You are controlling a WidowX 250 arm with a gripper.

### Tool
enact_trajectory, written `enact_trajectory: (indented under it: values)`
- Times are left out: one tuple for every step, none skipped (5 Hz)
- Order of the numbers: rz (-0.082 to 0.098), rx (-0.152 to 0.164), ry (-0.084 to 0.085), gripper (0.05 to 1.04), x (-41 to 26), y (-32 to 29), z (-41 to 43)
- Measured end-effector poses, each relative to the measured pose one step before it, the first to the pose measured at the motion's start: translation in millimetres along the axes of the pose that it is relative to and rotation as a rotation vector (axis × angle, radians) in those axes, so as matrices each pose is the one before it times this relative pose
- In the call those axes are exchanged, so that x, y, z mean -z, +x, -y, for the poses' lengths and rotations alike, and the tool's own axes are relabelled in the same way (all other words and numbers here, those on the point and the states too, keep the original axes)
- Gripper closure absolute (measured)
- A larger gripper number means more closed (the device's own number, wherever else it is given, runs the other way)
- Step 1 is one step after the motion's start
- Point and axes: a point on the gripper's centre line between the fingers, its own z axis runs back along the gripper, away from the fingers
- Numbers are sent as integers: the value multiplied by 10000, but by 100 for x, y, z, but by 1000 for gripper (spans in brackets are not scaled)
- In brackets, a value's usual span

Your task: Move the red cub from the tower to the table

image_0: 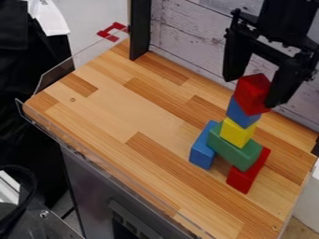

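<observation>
Camera view: at two o'clock, the red cube tops the block tower, the gripper spread open about it. Reach seems nearly done; grasp, lift and placement on the wooden table remain.

Above the long green block, we find the red cube partly hidden by the black two-finger gripper; we lose the black robot arm past the top edge; beneath the green, the red rectangular block is partly covered.
</observation>
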Motion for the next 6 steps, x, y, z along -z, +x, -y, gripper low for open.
enact_trajectory:
  values:
    - [4,49,-241,399,486,141,42]
    - [12,-50,-57,504,-29,11,-147]
    - [-115,-83,39,504,-378,-156,-306]
    - [722,-648,41,504,-2931,-251,-1644]
    - [514,-1104,105,505,-2018,-890,-3113]
    - [-42,-1953,-384,504,1179,-990,-4915]
